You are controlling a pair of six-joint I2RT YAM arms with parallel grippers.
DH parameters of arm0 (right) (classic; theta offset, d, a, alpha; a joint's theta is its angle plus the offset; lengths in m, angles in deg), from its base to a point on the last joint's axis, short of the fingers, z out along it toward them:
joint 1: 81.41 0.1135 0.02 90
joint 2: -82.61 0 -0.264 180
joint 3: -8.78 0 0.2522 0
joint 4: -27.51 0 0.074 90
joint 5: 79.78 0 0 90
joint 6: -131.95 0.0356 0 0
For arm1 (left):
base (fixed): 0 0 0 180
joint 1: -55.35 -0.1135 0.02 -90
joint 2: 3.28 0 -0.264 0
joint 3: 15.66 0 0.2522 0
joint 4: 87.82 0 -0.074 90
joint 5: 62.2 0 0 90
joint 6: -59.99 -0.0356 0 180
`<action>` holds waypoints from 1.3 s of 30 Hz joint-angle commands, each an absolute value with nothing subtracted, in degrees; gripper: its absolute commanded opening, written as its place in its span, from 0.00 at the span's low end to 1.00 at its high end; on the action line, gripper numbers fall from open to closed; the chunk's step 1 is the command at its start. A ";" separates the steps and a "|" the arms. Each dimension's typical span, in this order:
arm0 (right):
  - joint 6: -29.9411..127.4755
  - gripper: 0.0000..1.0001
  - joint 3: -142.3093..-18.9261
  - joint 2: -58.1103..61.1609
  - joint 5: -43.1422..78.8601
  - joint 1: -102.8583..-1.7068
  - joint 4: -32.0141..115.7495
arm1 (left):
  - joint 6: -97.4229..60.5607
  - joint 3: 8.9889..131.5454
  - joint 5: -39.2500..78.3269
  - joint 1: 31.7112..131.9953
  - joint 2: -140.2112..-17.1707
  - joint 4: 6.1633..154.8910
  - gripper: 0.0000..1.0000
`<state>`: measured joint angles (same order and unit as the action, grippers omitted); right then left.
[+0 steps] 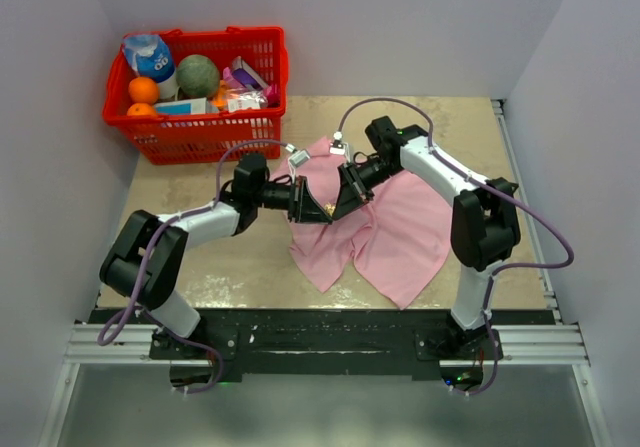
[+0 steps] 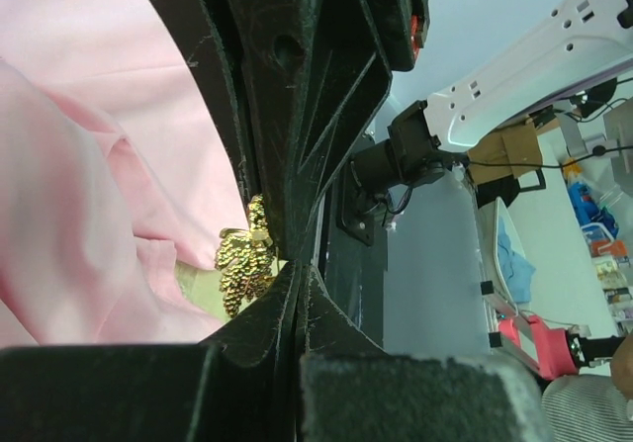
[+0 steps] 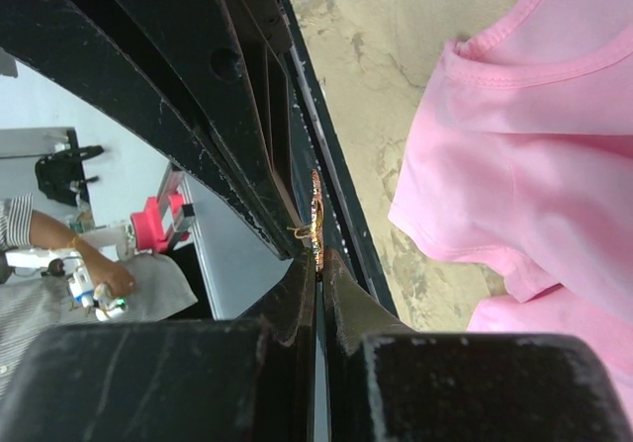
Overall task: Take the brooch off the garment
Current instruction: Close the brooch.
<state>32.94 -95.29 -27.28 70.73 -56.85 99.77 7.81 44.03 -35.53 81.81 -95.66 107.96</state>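
Right now the two claws meet tip to tip over the near left part of the pink T-shirt [image 1: 400,227], which lies crumpled on the mottled tan table [image 1: 240,257], spread towards the right arm's side. The brooch [image 2: 245,259] sits exactly where they meet. From the left wrist it shows face-on as a gold, bead-studded cluster with a pale patch of the table top showing beyond it, and pink cloth lies folded close behind and beside it. From the right wrist the same pin appears edge-on, as a thin gold line. The right gripper [image 3: 318,282] has its fingers pressed almost together, and the lower end of that gold line runs into the narrow slit at their tips, so it is clamped on the brooch. The left gripper [image 2: 295,282] also has its fingers drawn together to a thin seam, with the brooch touching the tip on one side. Whether anything is pinched in that seam cannot be made out. The pin is no longer fastened in the cloth. At the far left corner of the table stands a red plastic basket [image 1: 200,132] holding two oranges [image 1: 143,89], a green melon [image 1: 198,74], a bottle with a blue label [image 1: 150,55] and some packets, close beside the shirt.
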 commanded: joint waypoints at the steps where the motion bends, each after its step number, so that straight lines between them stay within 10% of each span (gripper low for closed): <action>1: 32.99 0.00 -95.69 -26.29 70.86 -56.01 99.54 | 8.57 46.18 -33.82 81.11 -95.13 110.07 0.00; 39: 34.22 0.00 -95.51 -26.38 73.76 -55.57 98.58 | 2.86 40.99 -37.94 76.54 -86.69 101.36 0.00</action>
